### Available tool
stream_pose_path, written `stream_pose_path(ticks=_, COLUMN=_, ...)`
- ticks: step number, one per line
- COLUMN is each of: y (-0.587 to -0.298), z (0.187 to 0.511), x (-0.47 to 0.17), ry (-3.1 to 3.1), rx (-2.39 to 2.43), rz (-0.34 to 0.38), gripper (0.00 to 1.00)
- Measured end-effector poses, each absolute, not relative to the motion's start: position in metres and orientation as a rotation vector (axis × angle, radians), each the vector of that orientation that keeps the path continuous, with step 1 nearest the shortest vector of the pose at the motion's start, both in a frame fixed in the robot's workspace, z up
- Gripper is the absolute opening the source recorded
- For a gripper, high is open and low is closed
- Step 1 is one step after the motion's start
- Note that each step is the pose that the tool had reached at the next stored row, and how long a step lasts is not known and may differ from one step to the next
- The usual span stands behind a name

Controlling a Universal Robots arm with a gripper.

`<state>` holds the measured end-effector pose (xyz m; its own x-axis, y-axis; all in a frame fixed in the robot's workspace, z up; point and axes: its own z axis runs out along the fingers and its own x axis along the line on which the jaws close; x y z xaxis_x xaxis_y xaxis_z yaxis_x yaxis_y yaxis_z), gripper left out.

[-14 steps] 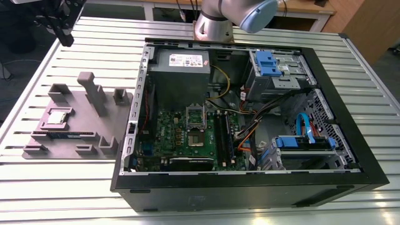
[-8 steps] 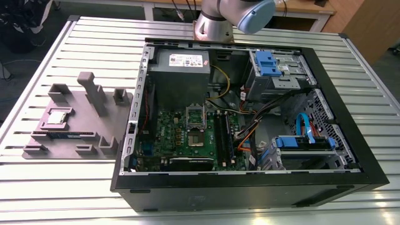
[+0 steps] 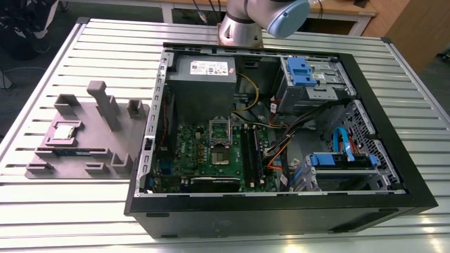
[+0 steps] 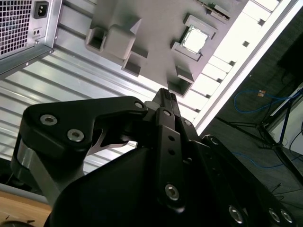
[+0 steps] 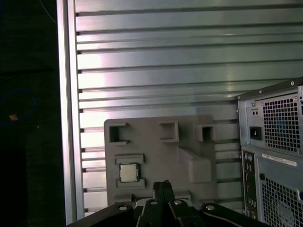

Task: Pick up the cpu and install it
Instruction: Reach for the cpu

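The cpu [image 3: 65,132] lies flat, silver top up, in a square recess of the grey fixture tray [image 3: 74,163]. The tray sits on the slatted aluminium table [image 3: 70,211], at nine o'clock from the open computer case [image 3: 281,216] in the exterior view. In both wrist views the gripper [image 5: 162,185] hangs above that tray, clear of the cpu, its fingertips pressed together with nothing between them. The arm [image 3: 260,21] stands at twelve o'clock from the case, and a green motherboard [image 3: 193,153] lies inside it.
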<state>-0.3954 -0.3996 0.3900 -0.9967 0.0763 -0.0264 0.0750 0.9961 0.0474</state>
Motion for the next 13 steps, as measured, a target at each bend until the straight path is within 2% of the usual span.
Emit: stream_pose_path(ticks=13, y=-0.4, z=0.375, x=-0.396, ry=3.111, rx=0.118, rz=0.072, gripper=0.11)
